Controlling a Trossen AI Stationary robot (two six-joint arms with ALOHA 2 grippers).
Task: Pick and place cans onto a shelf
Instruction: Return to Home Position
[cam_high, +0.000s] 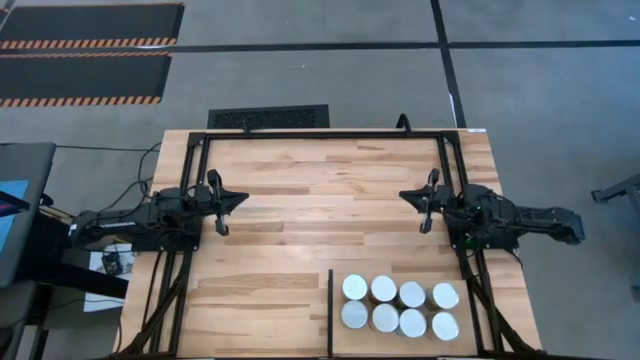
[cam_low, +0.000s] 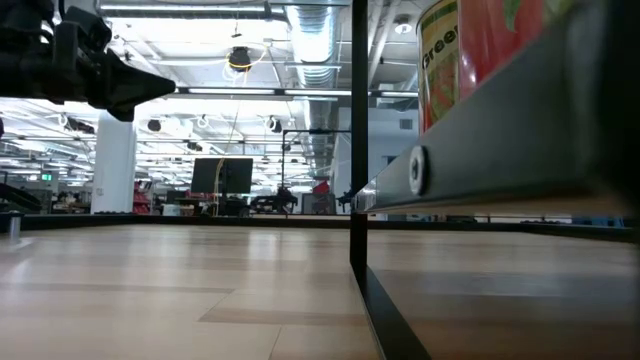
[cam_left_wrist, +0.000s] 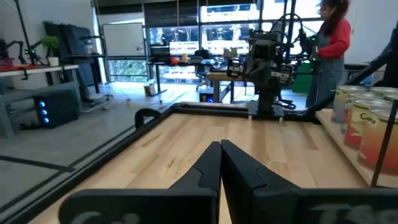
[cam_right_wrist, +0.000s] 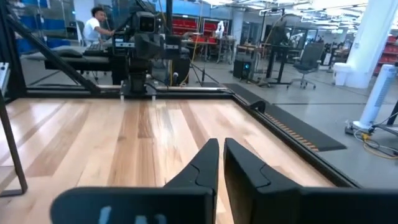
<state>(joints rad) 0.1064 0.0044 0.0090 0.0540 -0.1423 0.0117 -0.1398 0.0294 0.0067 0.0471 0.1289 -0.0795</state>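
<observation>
Several cans (cam_high: 400, 305) with silver-white tops stand on their bases in two rows on the shelf (cam_high: 400, 270), the wood section at the table's near right, right of a thin black divider bar (cam_high: 330, 310). Their orange and green labels show in the left wrist view (cam_left_wrist: 367, 124) and the low view (cam_low: 470, 50). My left gripper (cam_high: 240, 200) (cam_left_wrist: 220, 146) hovers shut over the table's left side, pointing level toward the right. My right gripper (cam_high: 405, 197) (cam_right_wrist: 221, 143) hovers over the right side, facing it, fingers all but together with nothing between them. Both are far from the cans.
Black frame tubing (cam_high: 320, 135) runs around the wood table top (cam_high: 320, 220), whose middle lies bare between the two grippers. A floor mat (cam_high: 268, 117) lies beyond the far edge. A person in red (cam_left_wrist: 329, 43) stands beyond the table's right side, another person (cam_right_wrist: 96, 25) beyond the left.
</observation>
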